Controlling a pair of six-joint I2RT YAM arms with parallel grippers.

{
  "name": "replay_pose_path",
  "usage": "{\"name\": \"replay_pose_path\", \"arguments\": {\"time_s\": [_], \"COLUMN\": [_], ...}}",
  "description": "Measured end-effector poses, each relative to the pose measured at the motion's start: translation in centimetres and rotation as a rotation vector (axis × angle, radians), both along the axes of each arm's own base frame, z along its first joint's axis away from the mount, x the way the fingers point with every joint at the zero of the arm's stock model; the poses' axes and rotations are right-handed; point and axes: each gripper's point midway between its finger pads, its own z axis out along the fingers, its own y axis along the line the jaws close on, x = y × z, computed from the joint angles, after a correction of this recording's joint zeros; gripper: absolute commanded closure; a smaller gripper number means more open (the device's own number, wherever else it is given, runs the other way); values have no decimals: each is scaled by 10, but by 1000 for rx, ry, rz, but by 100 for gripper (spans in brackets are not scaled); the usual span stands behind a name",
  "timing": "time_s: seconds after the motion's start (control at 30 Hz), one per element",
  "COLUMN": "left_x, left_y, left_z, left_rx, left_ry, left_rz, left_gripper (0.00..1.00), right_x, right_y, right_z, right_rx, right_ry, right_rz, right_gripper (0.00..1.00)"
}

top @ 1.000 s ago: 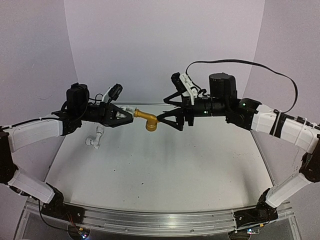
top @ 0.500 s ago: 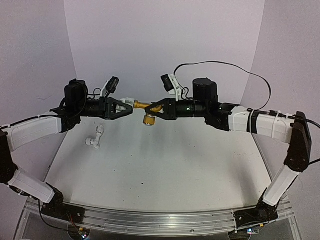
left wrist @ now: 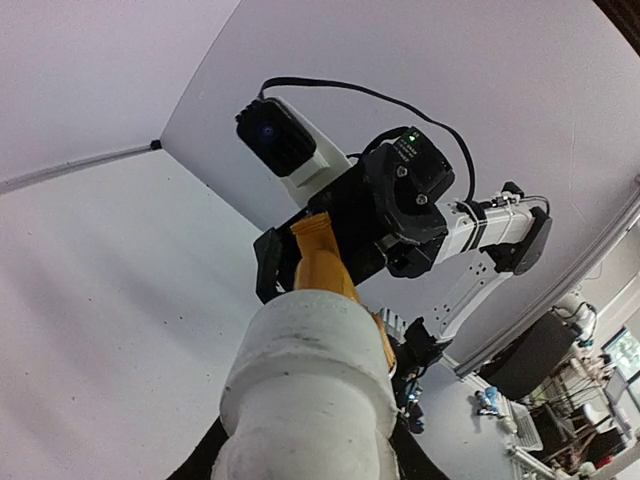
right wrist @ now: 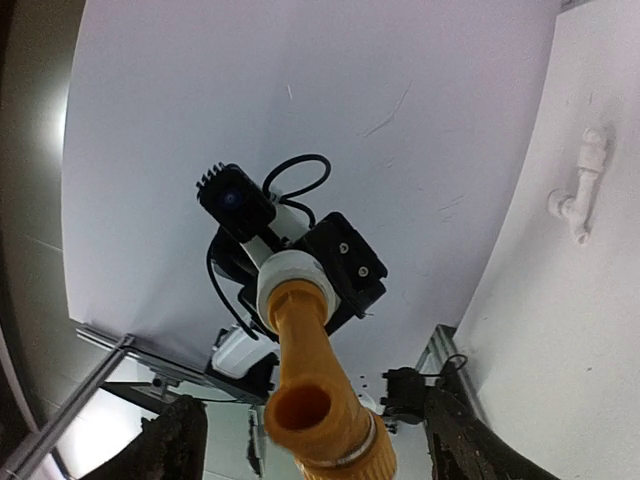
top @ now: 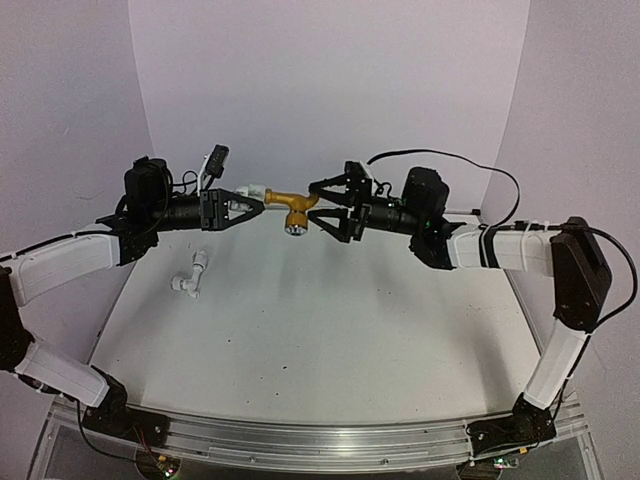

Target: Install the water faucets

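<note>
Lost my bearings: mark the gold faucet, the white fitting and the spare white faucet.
gold faucet (top: pixel 289 203): top view, body.
white fitting (top: pixel 256 190): top view, collar.
white faucet (top: pixel 194 271): top view, stem.

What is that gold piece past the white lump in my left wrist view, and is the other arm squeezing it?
Observer: It's a gold faucet. The right wrist view shows the right gripper open, its fingers wide on either side and not touching it.
Operator: So what holds it up?
Observer: From above, the left gripper is shut on your white lump, a fitting. The faucet's stem sits in it, in mid-air.
Operator: Is anything lying down below?
Observer: A white faucet lies on the table near the left arm, untouched.
</note>
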Motion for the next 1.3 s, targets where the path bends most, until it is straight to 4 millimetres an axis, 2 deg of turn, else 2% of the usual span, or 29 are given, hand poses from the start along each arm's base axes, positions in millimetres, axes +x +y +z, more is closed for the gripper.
{"name": "replay_pose_path", "arguments": {"time_s": [0.1, 0.17, 0.27, 0.3, 0.33, 0.4, 0.47, 0.5, 0.53, 0.67, 0.77, 0.9, 1.0, 1.07, 1.13, 1.17, 1.23, 1.3], "left_x": [3, 3, -1, -2, -4, -5, -7, -7, -8, -11, -13, -9, -11, -13, -14, -14, -15, -8], "left_y": [-5, -6, -8, -8, -8, -8, -8, -8, -8, -9, -9, -5, -6, -7, -7, -7, -7, -5], "left_z": [-11, -18, -22, -22, -21, -21, -21, -21, -21, -21, -20, -20, -20, -20, -20, -20, -21, -22], "left_rx": [-13, -14, -19, -21, -24, -27, -30, -30, -31, -31, -32, -35, -34, -33, -32, -31, -29, -33], "left_ry": [163, 245, 343, 352, 373, 397, 426, 432, 443, 460, 474, 480, 483, 484, 485, 485, 490, 490], "left_rz": [-50, -75, -105, -109, -120, -127, -137, -139, -145, -157, -167, -157, -162, -171, -176, -179, -184, -150], "left_gripper": [100, 100, 100, 100, 100, 100, 100, 100, 100, 100, 100, 100, 100, 100, 100, 100, 100, 100], "right_x": [6, 9, -10, -14, -26, -42, -62, -65, -70, -57, -45, -32, -33, -36, -39, -40, -41, -42], "right_y": [-20, -33, -49, -51, -54, -54, -52, -50, -46, -44, -37, -25, -8, 5, 14, 17, 23, 27], "right_z": [-13, -12, 6, 8, 14, 20, 16, 12, 1, -35, -48, -49, -48, -48, -47, -46, -40, -28], "right_rx": [-105, -206, -359, -376, -438, -496, -588, -607, -651, -785, -839, -868, -832, -799, -774, -765, -743, -707], "right_ry": [-143, -317, -739, -794, -997, -1239, -1604, -1672, -1815, -2087, -2248, -2389, -2462, -2486, -2493, -2496, -2473, -2393], "right_rz": [-82, -157, -217, -219, -224, -219, -198, -187, -158, -93, -76, -121, -171, -194, -210, -218, -242, -277], "right_gripper": [6, 2, 2, 2, 2, 2, 2, 2, 2, 2, 2, 2, 6, 12, 28, 46, 59, 73]}}
